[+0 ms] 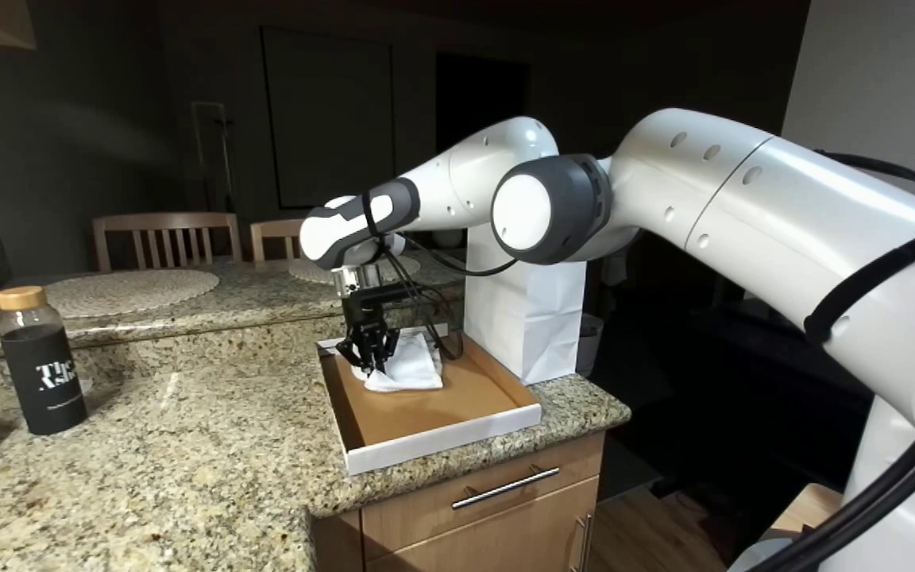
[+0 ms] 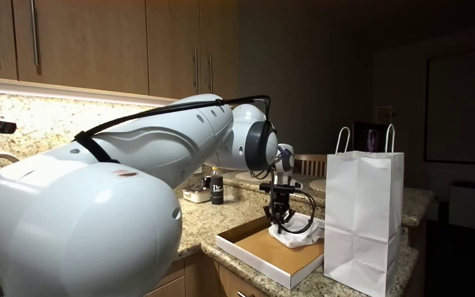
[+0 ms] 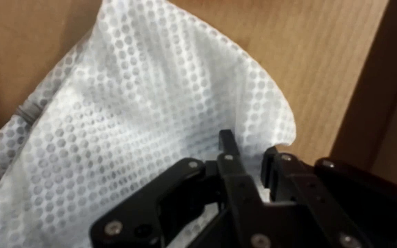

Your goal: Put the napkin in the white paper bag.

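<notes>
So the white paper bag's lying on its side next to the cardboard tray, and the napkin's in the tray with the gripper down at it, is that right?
No: the white paper bag isn't on its side; it stands upright next to the cardboard tray, as both exterior views show. The rest holds: the napkin is in the tray with the gripper down at it.

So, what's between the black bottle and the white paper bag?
In an exterior view, between the bottle and the paper bag lie granite counter and a shallow cardboard tray holding the white napkin, with the robot's jaws down at the napkin.
</notes>
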Tool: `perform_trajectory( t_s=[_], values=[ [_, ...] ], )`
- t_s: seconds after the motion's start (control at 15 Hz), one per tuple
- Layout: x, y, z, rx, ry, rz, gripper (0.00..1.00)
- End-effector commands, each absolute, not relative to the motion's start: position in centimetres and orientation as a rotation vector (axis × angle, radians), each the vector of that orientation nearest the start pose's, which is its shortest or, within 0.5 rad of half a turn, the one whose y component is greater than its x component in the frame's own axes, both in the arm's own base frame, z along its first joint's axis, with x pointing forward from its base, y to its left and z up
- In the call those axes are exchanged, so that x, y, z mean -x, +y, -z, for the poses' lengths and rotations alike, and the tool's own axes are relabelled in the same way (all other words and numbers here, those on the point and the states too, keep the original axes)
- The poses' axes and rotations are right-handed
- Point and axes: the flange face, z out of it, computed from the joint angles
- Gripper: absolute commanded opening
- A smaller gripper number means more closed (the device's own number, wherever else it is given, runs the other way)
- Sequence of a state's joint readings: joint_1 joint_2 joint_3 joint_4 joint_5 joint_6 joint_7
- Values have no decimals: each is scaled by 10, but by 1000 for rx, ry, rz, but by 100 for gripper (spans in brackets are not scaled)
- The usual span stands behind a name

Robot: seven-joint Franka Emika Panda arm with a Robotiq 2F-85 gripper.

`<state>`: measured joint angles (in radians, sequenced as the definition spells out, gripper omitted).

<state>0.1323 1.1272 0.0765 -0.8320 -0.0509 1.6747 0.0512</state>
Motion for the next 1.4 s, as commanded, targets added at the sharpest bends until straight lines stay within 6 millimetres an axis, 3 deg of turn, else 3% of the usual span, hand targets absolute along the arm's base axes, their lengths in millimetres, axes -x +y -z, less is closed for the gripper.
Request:
perform_trajectory(
  t_s=[0.0, 0.07, 0.13, 0.27, 0.53, 0.8, 1.07, 1.33],
  values=[
    [-751, 126, -203, 3033, -265, -457, 4],
    [-751, 127, -210, 3017, -282, -441, 1],
    [-751, 129, -218, 3006, -305, -423, 4],
    [-750, 132, -250, 3025, -350, -349, 6],
    [-752, 132, -333, 3036, -452, -114, 6],
    [-736, 126, -416, 3022, -568, 80, 6],
    [-708, 104, -493, 3019, -629, 221, 6],
    [-674, 65, -573, 3035, -610, 410, 6]
  ],
)
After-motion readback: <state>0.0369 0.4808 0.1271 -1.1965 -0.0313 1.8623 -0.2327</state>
